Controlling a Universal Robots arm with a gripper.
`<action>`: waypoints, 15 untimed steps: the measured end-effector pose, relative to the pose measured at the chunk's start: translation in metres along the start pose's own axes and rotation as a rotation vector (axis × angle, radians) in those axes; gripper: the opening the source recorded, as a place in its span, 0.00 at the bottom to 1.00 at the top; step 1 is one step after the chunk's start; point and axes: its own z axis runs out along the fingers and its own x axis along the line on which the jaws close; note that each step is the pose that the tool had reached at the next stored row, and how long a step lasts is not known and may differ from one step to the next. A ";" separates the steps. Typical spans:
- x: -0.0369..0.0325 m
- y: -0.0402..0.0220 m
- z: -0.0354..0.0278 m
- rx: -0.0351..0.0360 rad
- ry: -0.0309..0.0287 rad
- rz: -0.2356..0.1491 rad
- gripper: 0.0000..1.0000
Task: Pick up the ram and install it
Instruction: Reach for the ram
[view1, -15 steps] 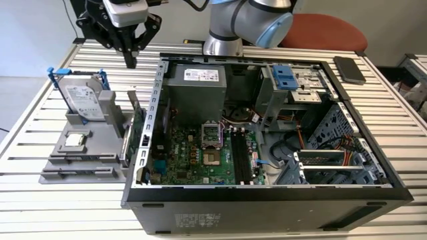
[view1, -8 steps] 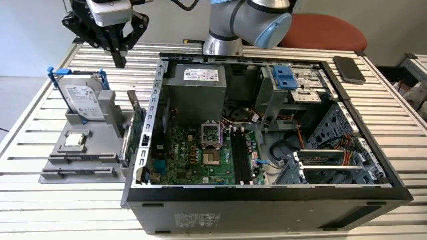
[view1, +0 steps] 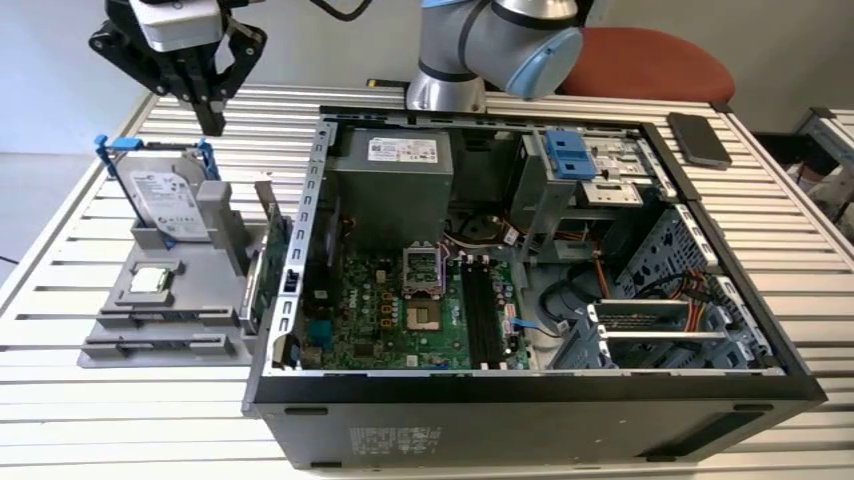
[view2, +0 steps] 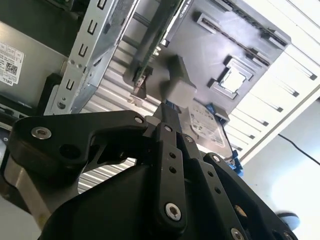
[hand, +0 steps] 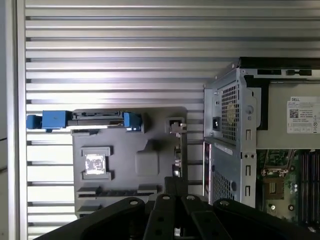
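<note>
Ram (hand: 117, 192) lies in the gray holder (hand: 150, 165), well apart from the gripper (view1: 211, 122).

Ribbed metal table (view1: 80, 400); matt black plastic gripper (view1: 211, 124)

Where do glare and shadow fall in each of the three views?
Second wrist view: the table washes out white, the pincer looks dark. First wrist view: a bright band crosses the table. Exterior view: even light, the computer case dimmer inside.

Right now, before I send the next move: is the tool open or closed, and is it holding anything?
Tool: closed, holding nothing, hanging above the hard drive.
</note>
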 end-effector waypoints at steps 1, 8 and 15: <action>0.0032 -0.0001 0.0000 -0.0001 -0.0001 -0.001 0.00; 0.0244 -0.0005 -0.0005 -0.0002 0.0003 -0.007 0.00; 0.0456 -0.0009 -0.0009 -0.0003 0.0006 -0.013 0.00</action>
